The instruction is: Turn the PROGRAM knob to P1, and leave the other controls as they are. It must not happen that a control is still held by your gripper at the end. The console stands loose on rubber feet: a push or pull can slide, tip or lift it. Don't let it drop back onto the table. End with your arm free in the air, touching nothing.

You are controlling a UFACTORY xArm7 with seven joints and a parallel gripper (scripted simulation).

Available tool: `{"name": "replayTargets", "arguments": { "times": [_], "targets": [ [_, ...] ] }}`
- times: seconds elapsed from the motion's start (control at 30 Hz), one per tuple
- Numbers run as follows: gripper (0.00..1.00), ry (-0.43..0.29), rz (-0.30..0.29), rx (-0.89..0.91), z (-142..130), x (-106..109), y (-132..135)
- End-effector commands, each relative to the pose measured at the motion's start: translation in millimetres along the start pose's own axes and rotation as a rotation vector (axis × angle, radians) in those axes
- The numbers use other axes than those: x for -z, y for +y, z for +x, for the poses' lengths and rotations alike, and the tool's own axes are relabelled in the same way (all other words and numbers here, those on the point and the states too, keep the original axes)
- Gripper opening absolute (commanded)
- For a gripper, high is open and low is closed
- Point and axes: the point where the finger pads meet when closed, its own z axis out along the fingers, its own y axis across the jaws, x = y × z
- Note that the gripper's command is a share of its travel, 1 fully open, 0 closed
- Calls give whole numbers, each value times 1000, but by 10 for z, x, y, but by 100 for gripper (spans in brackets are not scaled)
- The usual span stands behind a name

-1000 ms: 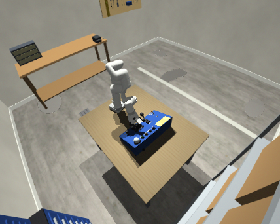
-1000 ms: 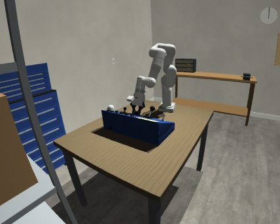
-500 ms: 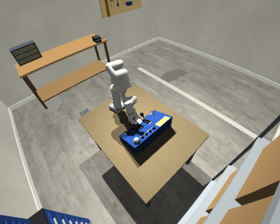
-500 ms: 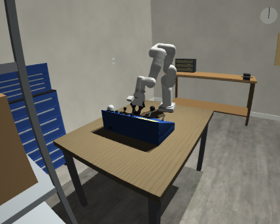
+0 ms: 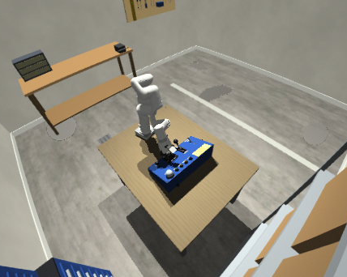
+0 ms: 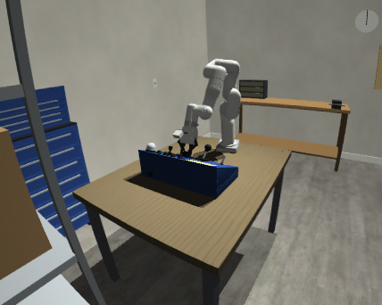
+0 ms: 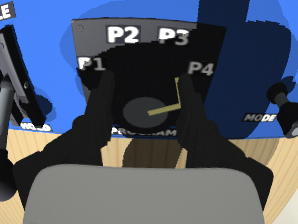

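Observation:
The blue console (image 5: 181, 162) stands on the wooden table (image 5: 175, 178); it also shows in the exterior view (image 6: 186, 171). In the wrist view the black PROGRAM knob (image 7: 148, 111) sits on a dark dial plate marked P1 (image 7: 91, 64), P2, P3 and P4. Its yellow pointer line aims right and up, toward P4 (image 7: 200, 68). My gripper (image 7: 145, 87) is shut on the PROGRAM knob, one black finger on each side. The gripper also shows over the console's back part (image 5: 169, 153) and in the exterior view (image 6: 186, 147).
A black lever (image 7: 16, 72) stands at the left of the knob and a MODE control (image 7: 280, 99) at the right. A white round knob (image 5: 169, 174), a joystick (image 5: 176, 142) and a yellow label (image 5: 200, 151) are on the console.

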Motion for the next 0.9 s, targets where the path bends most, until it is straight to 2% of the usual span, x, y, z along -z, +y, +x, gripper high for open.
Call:
{"name": "replayTargets", "arguments": {
  "times": [0.0,0.87],
  "targets": [
    [0,2,-1,0,12,4,2],
    [0,2,-1,54,12,4,2]
  ]
}}
